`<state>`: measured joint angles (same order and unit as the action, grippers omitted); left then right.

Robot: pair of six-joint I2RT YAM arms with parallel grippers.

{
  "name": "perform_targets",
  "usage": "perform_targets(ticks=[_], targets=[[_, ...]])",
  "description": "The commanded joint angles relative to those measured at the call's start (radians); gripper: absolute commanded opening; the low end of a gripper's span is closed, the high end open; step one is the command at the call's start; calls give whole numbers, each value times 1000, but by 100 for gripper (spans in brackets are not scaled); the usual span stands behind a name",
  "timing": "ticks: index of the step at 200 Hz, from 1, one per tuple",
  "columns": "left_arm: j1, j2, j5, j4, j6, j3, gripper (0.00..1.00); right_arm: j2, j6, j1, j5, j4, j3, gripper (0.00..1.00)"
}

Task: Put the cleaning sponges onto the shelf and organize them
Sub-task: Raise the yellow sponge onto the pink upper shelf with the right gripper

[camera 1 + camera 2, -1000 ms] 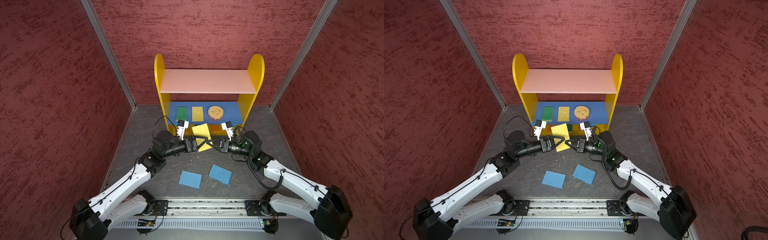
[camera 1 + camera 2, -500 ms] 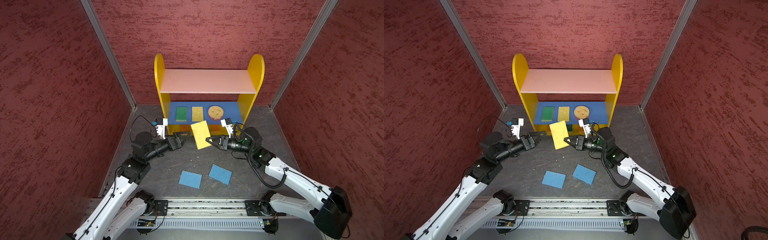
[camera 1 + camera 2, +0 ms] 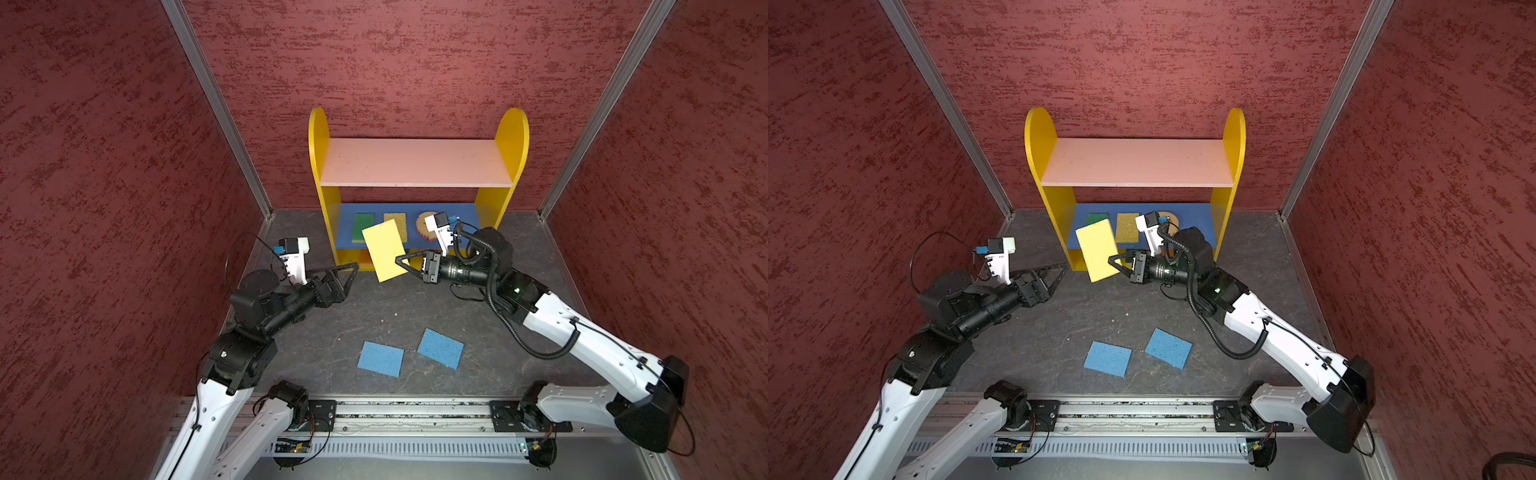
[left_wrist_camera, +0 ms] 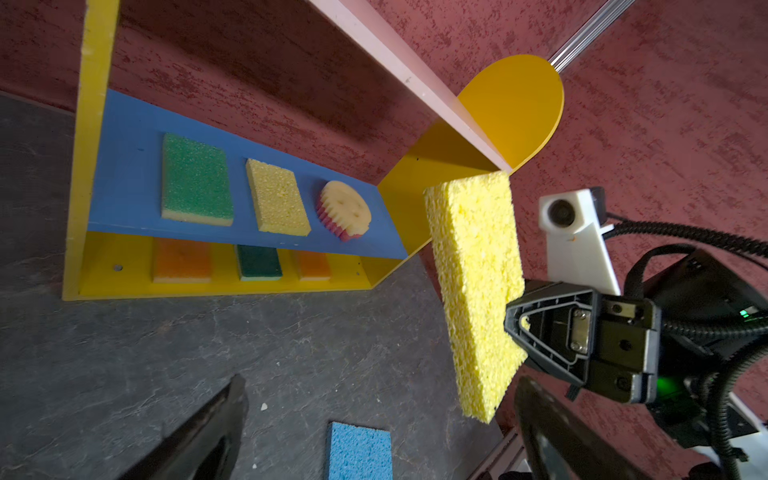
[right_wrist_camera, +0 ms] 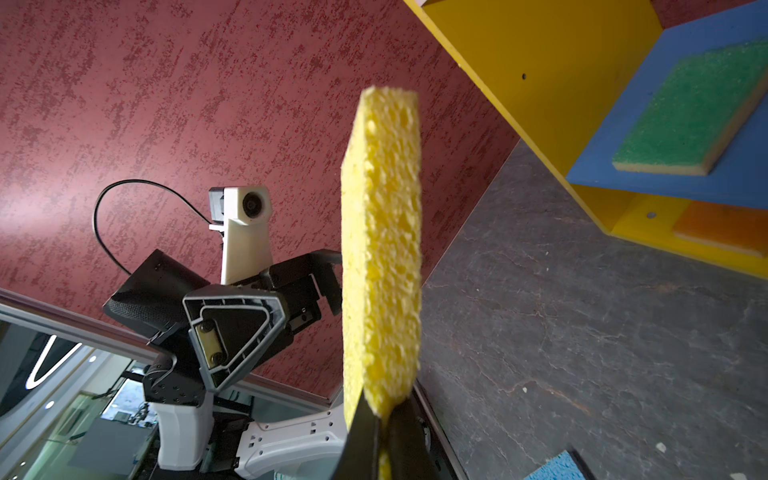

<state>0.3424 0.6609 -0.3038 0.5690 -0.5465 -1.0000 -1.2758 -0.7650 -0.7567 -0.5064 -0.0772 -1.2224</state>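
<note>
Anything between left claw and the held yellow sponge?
Nothing; the stretch from left claw to yellow sponge is bare, as both top views show.

Dark-red textured walls (image 3: 104, 166) closing me in on three sides. Aluminium corner posts (image 3: 216, 108) running up where back wall is meeting side walls. Dark grey veined floor (image 3: 374, 316) lying under me, few pale specks (image 4: 262, 407) sitting on it. In right wrist view, lit room (image 5: 83, 415) showing beyond enclosure, curved light strip (image 5: 39, 365) glowing there.
</note>
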Motion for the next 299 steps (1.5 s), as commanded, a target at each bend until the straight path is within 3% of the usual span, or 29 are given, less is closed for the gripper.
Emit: perform_targets(ticks=[1, 136, 210, 270, 299], targets=[[-11, 0, 34, 93, 100, -51, 99, -43, 61, -6, 53, -91, -97, 0], [-35, -65, 128, 212, 250, -86, 99, -406, 162, -7, 114, -367, -738, 0], [-40, -106, 161, 255, 264, -93, 99, -726, 199, 3, 311, -623, -1357, 0], [-42, -130, 179, 243, 253, -86, 99, -789, 80, 49, 361, -456, -1387, 0], [-41, -65, 156, 164, 250, -148, 100, -812, 63, 53, 401, -415, -1386, 0]])
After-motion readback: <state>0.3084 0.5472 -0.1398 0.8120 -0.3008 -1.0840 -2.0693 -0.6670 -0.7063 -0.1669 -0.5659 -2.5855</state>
